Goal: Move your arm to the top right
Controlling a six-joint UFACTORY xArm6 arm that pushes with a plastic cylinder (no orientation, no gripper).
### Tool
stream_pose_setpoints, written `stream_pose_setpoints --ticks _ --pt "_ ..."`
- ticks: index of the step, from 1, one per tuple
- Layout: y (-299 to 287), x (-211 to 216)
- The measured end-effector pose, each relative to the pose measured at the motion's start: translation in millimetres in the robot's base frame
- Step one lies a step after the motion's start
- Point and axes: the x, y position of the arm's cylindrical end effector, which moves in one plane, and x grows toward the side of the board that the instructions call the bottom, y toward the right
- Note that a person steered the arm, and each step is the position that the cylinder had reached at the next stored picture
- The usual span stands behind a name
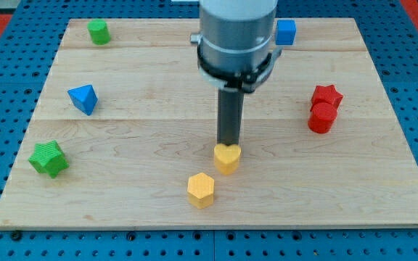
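While my tip [228, 143] rests at the far edge of the yellow heart-shaped block [226, 159], touching it or nearly so, I have no pincer to open or close, only this bare rod, holding nothing. A yellow hexagonal block [201, 190] lies just nearer and slightly left of that one. Out to the right, well apart, a red star block [326, 96] sits against a red cylinder [321, 119], the two touching. Far and to the right, a blue cube [286, 32] peeks from behind my arm's housing near the far edge of the wooden board [383, 181]. On the left are a blue triangular block [83, 98], a green star block [48, 158] and, far left, a green block [99, 32]. My goal, the far right corner, is bare wood beyond the blue cube. I judge the clean way is to draw off the yellow heart, then sweep diagonally far and right, passing between the blue cube and the red pair without nudging either.
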Motion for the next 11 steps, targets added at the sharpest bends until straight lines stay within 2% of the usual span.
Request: stream_pose_setpoints --ticks 1,2,3,4,5,7,8,9,10,11 --pt "7 -6" --pt "7 27" --pt "3 29" --pt "36 5" --pt "59 -45" --pt "34 -141" --pt "76 -175" --pt "148 -218" --pt "183 -256" --pt "170 -276"
